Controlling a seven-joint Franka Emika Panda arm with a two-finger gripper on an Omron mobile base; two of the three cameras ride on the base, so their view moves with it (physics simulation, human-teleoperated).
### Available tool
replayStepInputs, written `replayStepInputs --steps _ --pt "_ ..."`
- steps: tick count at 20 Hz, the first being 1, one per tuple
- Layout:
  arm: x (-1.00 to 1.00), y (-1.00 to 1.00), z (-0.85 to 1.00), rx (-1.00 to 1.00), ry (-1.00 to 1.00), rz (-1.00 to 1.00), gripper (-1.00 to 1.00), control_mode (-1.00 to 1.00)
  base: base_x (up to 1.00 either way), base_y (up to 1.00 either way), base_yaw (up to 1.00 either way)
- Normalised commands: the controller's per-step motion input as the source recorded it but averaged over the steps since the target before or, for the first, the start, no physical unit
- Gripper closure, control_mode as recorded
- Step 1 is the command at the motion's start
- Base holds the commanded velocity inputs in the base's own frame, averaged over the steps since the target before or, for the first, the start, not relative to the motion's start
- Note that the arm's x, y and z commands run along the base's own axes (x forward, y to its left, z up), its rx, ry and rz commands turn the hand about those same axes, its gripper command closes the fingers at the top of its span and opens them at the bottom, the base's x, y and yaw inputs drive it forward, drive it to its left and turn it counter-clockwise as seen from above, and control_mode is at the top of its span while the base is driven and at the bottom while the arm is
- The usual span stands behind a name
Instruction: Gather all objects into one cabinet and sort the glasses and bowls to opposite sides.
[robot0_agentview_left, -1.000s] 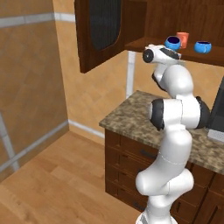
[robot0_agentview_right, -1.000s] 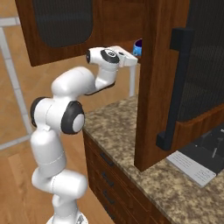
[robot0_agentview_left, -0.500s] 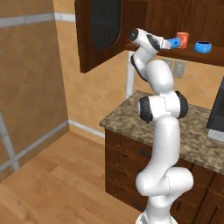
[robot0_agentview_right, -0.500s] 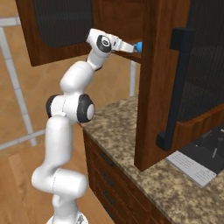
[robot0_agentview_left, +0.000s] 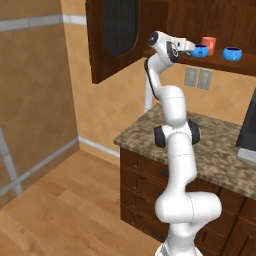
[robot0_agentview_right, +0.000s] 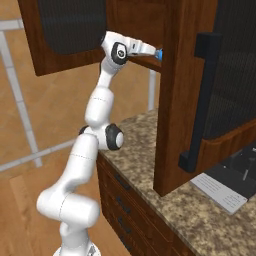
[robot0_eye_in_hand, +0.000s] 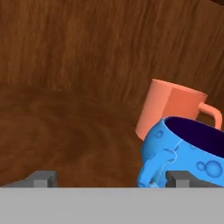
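hand view | jaws wide apart | blue cup (robot0_eye_in_hand: 186, 153) beside orange mug (robot0_eye_in_hand: 170, 109)

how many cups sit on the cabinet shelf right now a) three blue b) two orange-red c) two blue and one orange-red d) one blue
c: the left base view shows a blue cup by the pincer, an orange-red mug behind it and a second blue cup further right.
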Motion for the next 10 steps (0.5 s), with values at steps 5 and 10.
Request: replayStepInputs --steps 5,10 --pt "0.54 0.01 -0.06 0.00 0.25 -0.13 -1.00 -1.00 0.00 0.00 0.00" --pt "-0.01 0.21 -0.11 -0.04 0.21 -0.03 -1.00 -1.00 0.00 0.00 0.00"
